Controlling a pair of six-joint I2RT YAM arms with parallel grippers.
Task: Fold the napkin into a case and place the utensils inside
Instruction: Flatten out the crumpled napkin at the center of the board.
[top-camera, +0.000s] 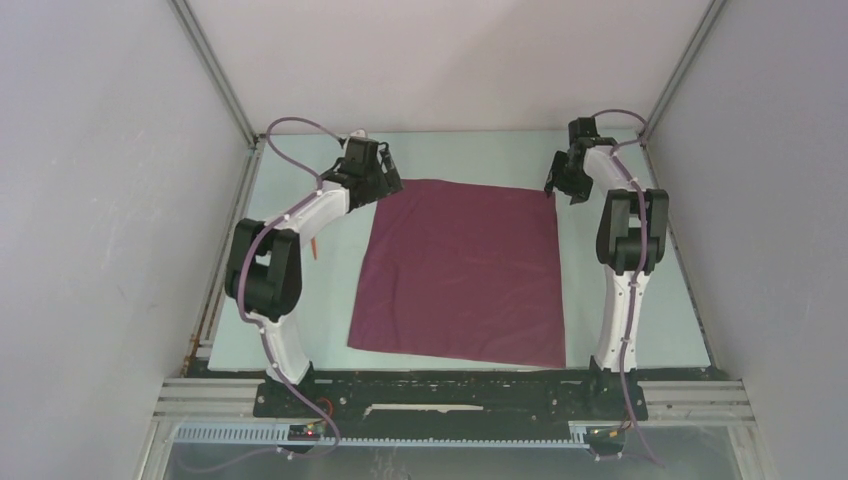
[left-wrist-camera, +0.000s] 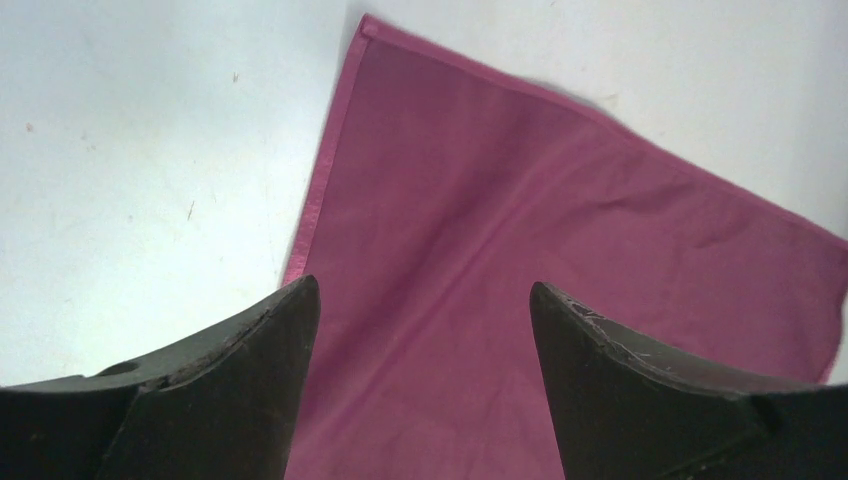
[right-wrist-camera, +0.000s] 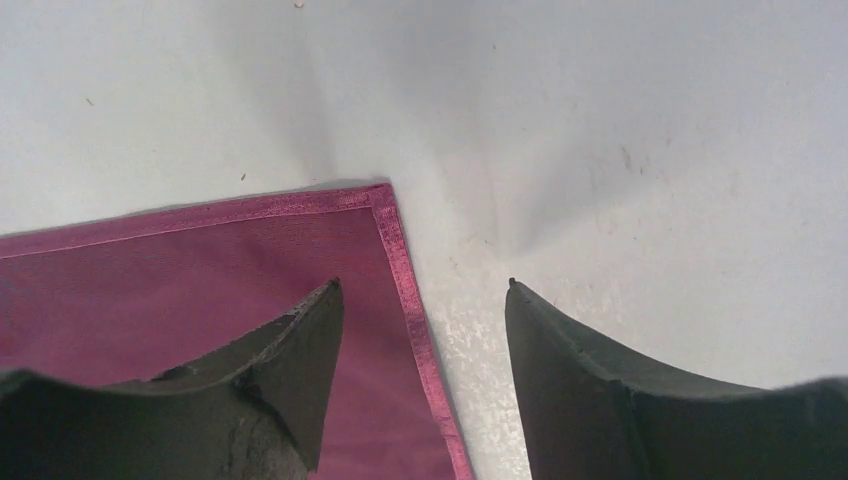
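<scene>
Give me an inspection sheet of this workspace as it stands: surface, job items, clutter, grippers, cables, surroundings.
Surface: pale table, a few small specks.
Job's things: napkin flat, not yet folded; an orange utensil peeks out beside the left arm, mostly hidden.
Clutter: nothing seen.
Grippers: left gripper open over the napkin near its far left corner; right gripper open, straddling the far right corner's edge.
Cables: purple cables, one along each arm, off the napkin.
Surroundings: plain walls, metal frame rails.
</scene>
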